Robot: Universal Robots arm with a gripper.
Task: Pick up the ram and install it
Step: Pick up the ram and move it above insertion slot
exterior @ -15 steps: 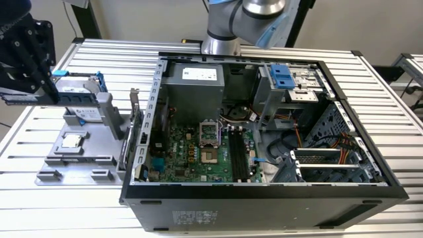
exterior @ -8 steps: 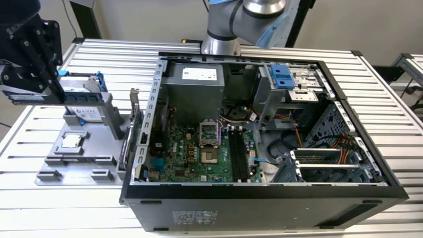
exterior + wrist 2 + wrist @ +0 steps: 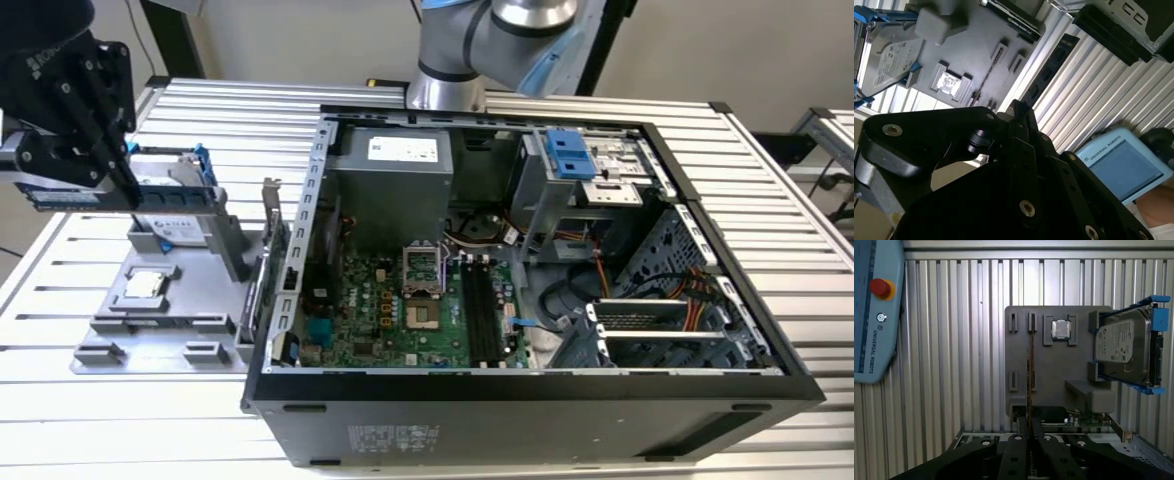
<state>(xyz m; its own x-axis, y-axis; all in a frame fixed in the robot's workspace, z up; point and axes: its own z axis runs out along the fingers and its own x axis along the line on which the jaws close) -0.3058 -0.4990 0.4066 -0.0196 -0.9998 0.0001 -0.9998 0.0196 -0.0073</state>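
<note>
One gripper (image 3: 1029, 432), clamped narrow on the ram (image 3: 1030, 380), stick edge-on in the first wrist view. Apparently lifted clear of the grey holder (image 3: 1054, 375) near the slatted table's (image 3: 134, 430) edge at the exterior view's left. Pick-up judged done, install not yet. Next move calls for squaring the stick over the black memory slots (image 3: 481, 310) on the motherboard (image 3: 387, 300) inside the open case (image 3: 534, 390).

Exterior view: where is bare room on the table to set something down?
The table is bare between the gray tray and its near edge, and at the exterior view's right of the computer case. Inside the case it is crowded.
</note>
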